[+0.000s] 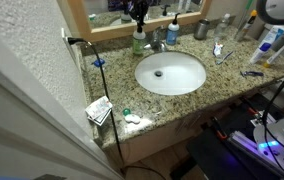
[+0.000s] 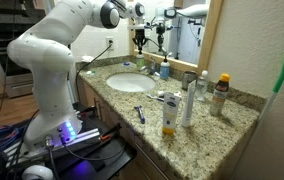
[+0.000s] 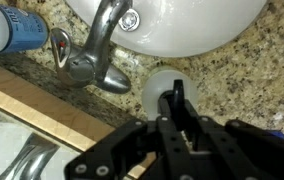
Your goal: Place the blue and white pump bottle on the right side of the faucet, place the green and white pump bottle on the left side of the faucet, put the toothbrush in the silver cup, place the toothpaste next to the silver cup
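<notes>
- The green and white pump bottle [image 1: 138,42] stands just left of the faucet [image 1: 157,43], where it belongs. The gripper [image 1: 138,26] is over it, fingers [image 3: 179,100] pinched on its white pump head, so it is not yet released.
- The blue and white pump bottle [image 1: 172,33] stands right of the faucet; that part looks done.
- Further right, the silver cup [image 1: 203,30] shows nothing sticking out.
- The toothpaste [image 1: 219,48] and toothbrush [image 1: 226,57] lie on the counter [image 1: 112,70], nearer than the cup; both seem left to do.
</notes>
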